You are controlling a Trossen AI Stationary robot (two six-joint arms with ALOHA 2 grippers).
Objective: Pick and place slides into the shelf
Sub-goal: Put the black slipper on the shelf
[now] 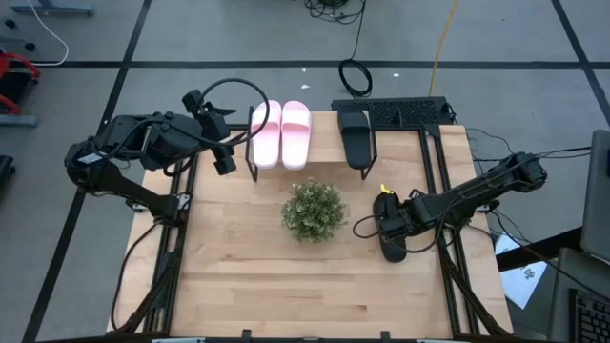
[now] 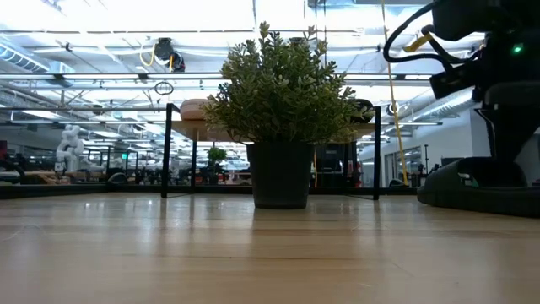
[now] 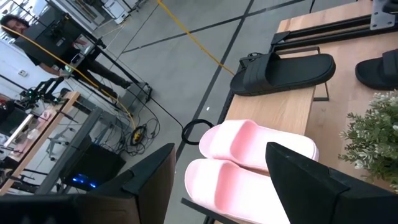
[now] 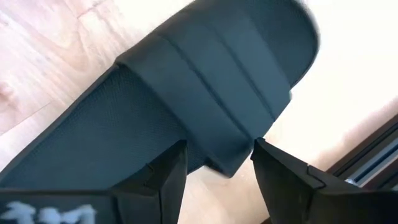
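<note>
Two light pink slides (image 1: pixel 281 133) are seen lying side by side on the plank top of the shelf (image 1: pixel 329 157) at the far edge of the wooden counter (image 1: pixel 286 276), with one black slide (image 1: pixel 355 138) set on the same plank, well apart from the pink pair toward the right arm's side. A second black slide (image 1: pixel 391 233) is shown resting flat on the counter near its right edge, beside a potted plant (image 1: pixel 313 210) that stands in the middle of the counter, in front of the shelf.

The right gripper (image 4: pixel 214 158) is lowered onto this last slide: in the right wrist view its fingers (image 4: pixel 171 168) are spread to a moderate gap and placed on either side of the edge of the wide strap, though whether the strap is actually pinched cannot be told.

The left gripper (image 1: pixel 225 160) is held near the shelf's left end, just beside the pink pair. In the left wrist view its fingers (image 3: pixel 298 174) are spread wide with nothing between them, and the pink slides are framed beyond the gap.

In the low view, the plant pot (image 2: pixel 280 176) is seen standing in front of the shelf's thin black legs, and the sole of the counter slide is visible at the right edge under the right arm.
</note>
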